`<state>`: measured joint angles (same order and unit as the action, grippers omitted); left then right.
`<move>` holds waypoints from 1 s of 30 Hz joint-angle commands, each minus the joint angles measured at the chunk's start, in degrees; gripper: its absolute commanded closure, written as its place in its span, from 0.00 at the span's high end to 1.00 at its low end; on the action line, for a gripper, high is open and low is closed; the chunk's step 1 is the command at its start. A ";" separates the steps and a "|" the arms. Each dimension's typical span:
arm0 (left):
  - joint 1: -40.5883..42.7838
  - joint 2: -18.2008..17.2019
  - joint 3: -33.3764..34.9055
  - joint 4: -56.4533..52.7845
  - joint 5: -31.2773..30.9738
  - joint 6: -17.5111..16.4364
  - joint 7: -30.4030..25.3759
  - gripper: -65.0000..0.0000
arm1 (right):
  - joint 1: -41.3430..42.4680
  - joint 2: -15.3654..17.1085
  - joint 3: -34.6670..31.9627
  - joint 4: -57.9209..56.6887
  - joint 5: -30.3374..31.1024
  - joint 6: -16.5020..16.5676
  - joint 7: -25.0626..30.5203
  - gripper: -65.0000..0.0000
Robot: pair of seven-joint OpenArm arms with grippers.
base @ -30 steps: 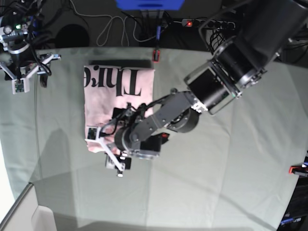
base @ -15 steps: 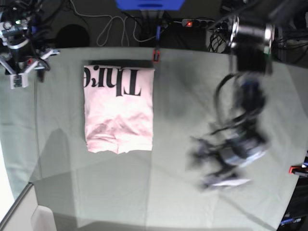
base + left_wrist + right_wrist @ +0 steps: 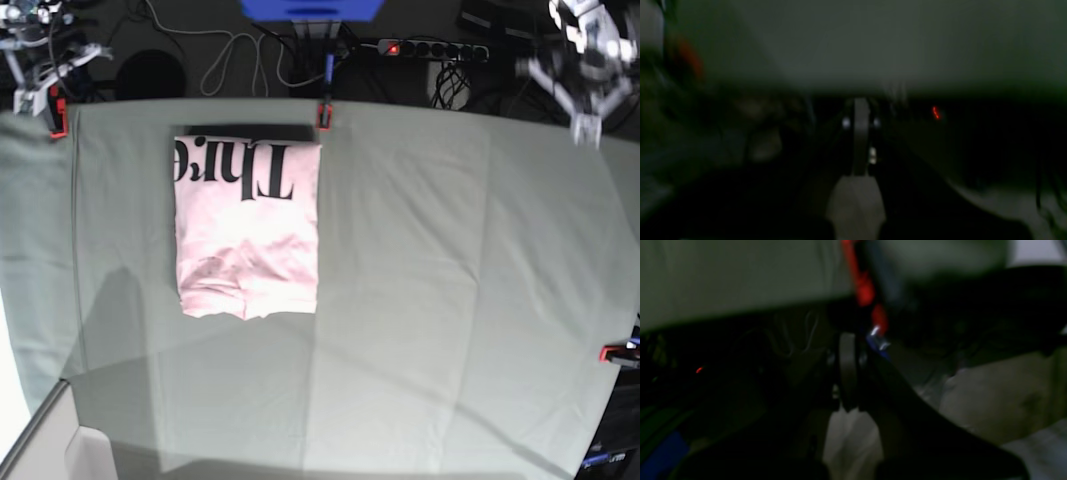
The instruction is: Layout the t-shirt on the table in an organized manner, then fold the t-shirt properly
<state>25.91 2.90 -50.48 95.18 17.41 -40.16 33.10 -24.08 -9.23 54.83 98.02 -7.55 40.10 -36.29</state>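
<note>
The pale pink t-shirt [image 3: 248, 228] lies folded into a neat rectangle on the left half of the table [image 3: 450, 300], its black lettering along the far edge. Nothing holds it. My left gripper [image 3: 583, 125] hangs over the table's far right corner, well away from the shirt. In the blurred left wrist view its fingers [image 3: 860, 133] are pressed together on nothing. My right gripper [image 3: 36, 92] sits beyond the far left corner, and the right wrist view shows its fingers [image 3: 848, 370] closed and empty too.
Red-and-black clamps grip the cloth at the far edge [image 3: 324, 115], the far left corner [image 3: 58, 120] and the right edge [image 3: 615, 352]. Cables and a power strip [image 3: 430, 47] lie behind the table. A pale box edge [image 3: 60, 445] shows at the near left.
My left arm left the shirt's near edge and swung up to the far right corner, shutting as it went. The right gripper pulled further back and shut. The shirt stayed folded.
</note>
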 commanded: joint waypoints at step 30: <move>-24.64 -6.81 -1.17 -91.44 19.65 36.16 -44.22 0.00 | 8.91 12.88 -36.15 -82.06 -8.14 -34.69 45.74 0.00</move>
<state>0.67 -2.94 -51.66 3.44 37.45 -4.84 -10.59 -14.46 2.85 18.24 15.20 -16.19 3.97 9.08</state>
